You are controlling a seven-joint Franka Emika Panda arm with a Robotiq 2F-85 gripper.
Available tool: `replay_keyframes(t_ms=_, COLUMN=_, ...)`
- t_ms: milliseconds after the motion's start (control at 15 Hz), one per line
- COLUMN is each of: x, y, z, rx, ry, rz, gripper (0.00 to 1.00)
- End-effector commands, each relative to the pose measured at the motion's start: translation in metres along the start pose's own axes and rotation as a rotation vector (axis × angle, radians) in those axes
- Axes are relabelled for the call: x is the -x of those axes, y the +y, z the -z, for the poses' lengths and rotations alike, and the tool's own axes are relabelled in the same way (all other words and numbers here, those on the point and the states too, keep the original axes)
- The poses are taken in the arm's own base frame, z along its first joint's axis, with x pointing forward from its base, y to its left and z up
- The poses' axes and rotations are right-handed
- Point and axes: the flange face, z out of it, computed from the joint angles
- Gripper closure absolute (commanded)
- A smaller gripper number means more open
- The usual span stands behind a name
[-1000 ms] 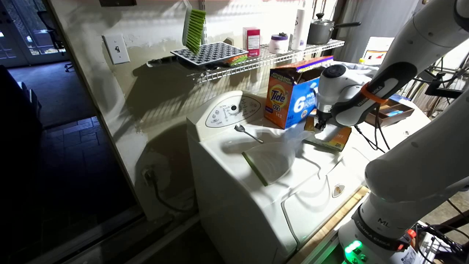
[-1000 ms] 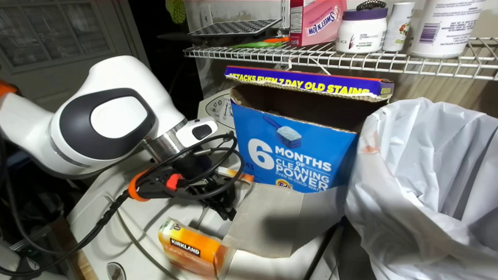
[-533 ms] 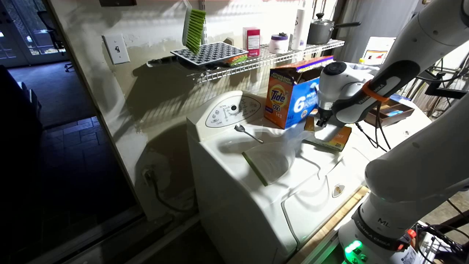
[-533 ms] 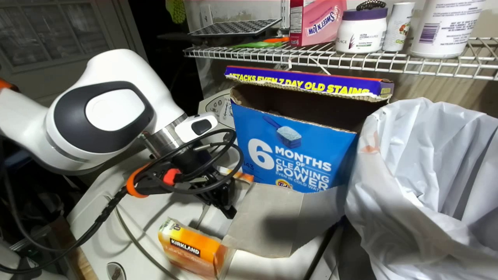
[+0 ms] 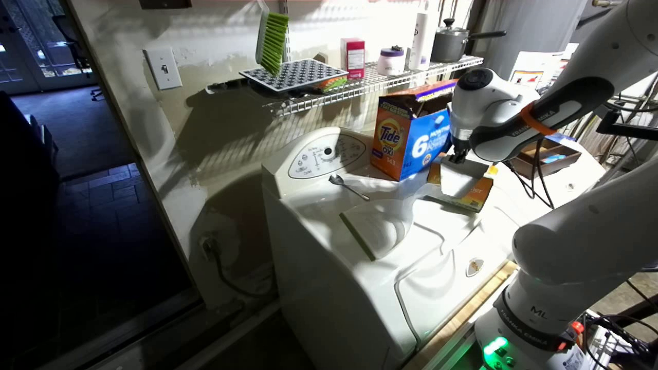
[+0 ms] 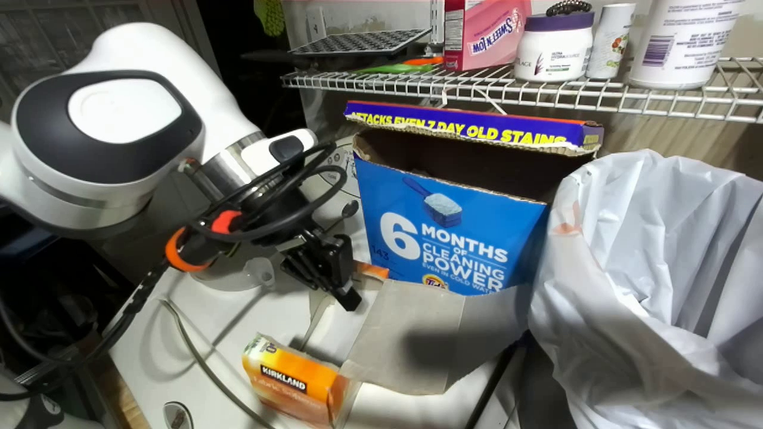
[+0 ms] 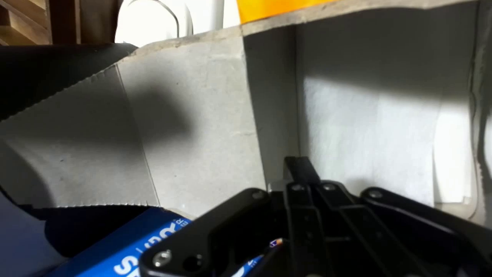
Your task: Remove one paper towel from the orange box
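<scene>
A small flat orange Kirkland box (image 5: 475, 195) lies open on the white washer. It also shows in an exterior view (image 6: 298, 381). Its grey cardboard flap (image 6: 411, 339) is folded out to the side. White paper-like sheets (image 7: 365, 142) lie inside it in the wrist view. The tall orange and blue Tide box (image 5: 390, 133) stands upright behind it with its top open; its inside is dark. My gripper (image 7: 299, 163) is shut and empty, its tips over the small box near the inner flap-side wall. It shows above that box in both exterior views (image 5: 457, 158) (image 6: 350, 298).
A wire shelf (image 6: 536, 98) with several items hangs above the Tide box. A bin with a white bag (image 6: 644, 250) stands beside the boxes. A brown wooden tray (image 5: 547, 156), a spoon (image 5: 349, 186) and a clear container (image 5: 380, 226) are on or near the washer.
My gripper has risen and drawn back a little from the small orange box. The arm has moved up with it. The boxes, flap and sheets visible outside have not visibly moved.
</scene>
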Motion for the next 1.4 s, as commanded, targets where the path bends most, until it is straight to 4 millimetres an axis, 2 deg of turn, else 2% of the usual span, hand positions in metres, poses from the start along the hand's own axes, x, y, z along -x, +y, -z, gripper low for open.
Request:
replay_keyframes(t_ms=0, x=0.002, y=-0.005, z=0.015, rx=-0.009, ry=0.012, rz=0.008, gripper=0.88)
replay_keyframes(t_ms=67, x=0.000, y=-0.007, z=0.015, rx=-0.012, ry=0.017, rz=0.019, gripper=0.73)
replay_keyframes(t_ms=400, x=-0.004, y=-0.032, z=-0.005, rx=-0.074, ry=0.031, rz=0.068, gripper=0.40)
replay_keyframes(t_ms=800, x=-0.006, y=-0.040, z=-0.027, rx=-0.107, ry=0.067, rz=0.086, gripper=0.00)
replay_keyframes(t_ms=1333, x=-0.009, y=-0.049, z=-0.054, rx=-0.144, ry=0.086, rz=0.086, gripper=0.00)
